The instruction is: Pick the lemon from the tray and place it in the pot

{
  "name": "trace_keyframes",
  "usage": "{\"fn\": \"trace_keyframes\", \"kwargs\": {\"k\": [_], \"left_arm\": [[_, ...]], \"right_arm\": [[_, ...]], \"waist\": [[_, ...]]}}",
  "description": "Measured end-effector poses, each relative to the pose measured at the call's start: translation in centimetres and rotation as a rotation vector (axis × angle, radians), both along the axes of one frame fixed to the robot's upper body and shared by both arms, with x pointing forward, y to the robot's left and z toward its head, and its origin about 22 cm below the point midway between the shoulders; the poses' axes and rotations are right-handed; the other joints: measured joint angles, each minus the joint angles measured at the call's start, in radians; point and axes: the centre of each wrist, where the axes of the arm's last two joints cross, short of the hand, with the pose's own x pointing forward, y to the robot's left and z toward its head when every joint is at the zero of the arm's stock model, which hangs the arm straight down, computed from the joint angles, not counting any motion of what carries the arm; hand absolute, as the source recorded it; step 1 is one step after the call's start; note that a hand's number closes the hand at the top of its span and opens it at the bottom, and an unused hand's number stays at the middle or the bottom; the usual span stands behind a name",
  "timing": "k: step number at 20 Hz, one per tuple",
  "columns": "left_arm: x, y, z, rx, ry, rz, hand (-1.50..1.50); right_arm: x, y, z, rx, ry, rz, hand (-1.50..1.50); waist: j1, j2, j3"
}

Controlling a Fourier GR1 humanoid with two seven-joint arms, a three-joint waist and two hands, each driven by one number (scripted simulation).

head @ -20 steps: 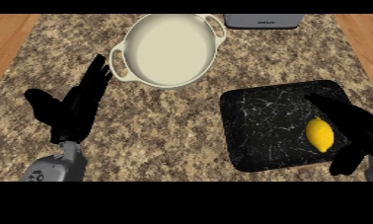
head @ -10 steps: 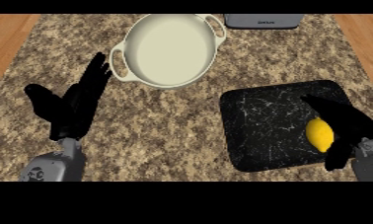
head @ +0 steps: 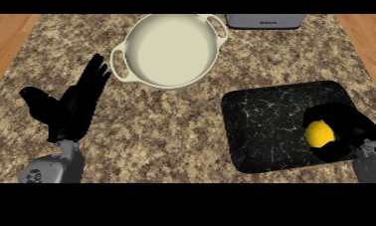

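Head view shows the right hand at the right end of the tray, with its fingers now curled around the lemon. One second ago the fingers lay beside and behind the lemon without enclosing it; half a second ago they were nearer but still straight and open; at present dark fingers wrap the top, right and lower sides of the fruit, leaving only its left face visible. This change indicates that the grasp step is complete or nearly so, and the lift has not begun, since the lemon sits at about the same position over the tray's right side as before. The tray is a dark, marbled, square dish with rounded corners and holds nothing other than the lemon and the hand around it. The pot is a cream, two-handled vessel standing well apart from the tray, toward the upper left, and its interior is bare. The left hand shows at the left edge of the counter, fingers straight and pointing up toward the pot's near handle, resting and unchanged from the earlier pictures. A grey object lies at the far edge, right of the pot. The next move, by judgement, is to raise the lemon clear of the tray rim and carry it up and left over the pot.
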Motion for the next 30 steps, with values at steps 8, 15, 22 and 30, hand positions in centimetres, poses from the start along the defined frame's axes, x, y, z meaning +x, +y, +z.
{"fn": "trace_keyframes", "kwargs": {"k": [8, 15, 22, 30], "left_arm": [[-0.5, -0.6, 0.7, 0.005, -0.006, 0.003, 0.00], [-0.3, -0.4, 0.2, 0.009, 0.002, -0.023, 0.00], [-0.2, -0.3, -0.1, 0.004, 0.001, -0.010, 0.00], [-0.3, -0.3, -0.2, 0.008, 0.006, -0.003, 0.00]], "right_arm": [[0.3, 1.0, 0.1, 0.025, -0.051, 0.021, 1.50], [4.2, 13.4, 0.1, 0.077, -0.148, -0.104, 1.50], [5.5, 18.5, 3.6, 0.058, -0.409, -0.206, 1.50], [4.6, 19.9, 12.6, 0.187, -0.653, -0.141, 1.50]], "waist": [[0.000, 0.000, 0.000], [0.023, 0.003, 0.000], [0.008, 0.000, 0.000], [-0.001, -0.003, 0.000]]}}
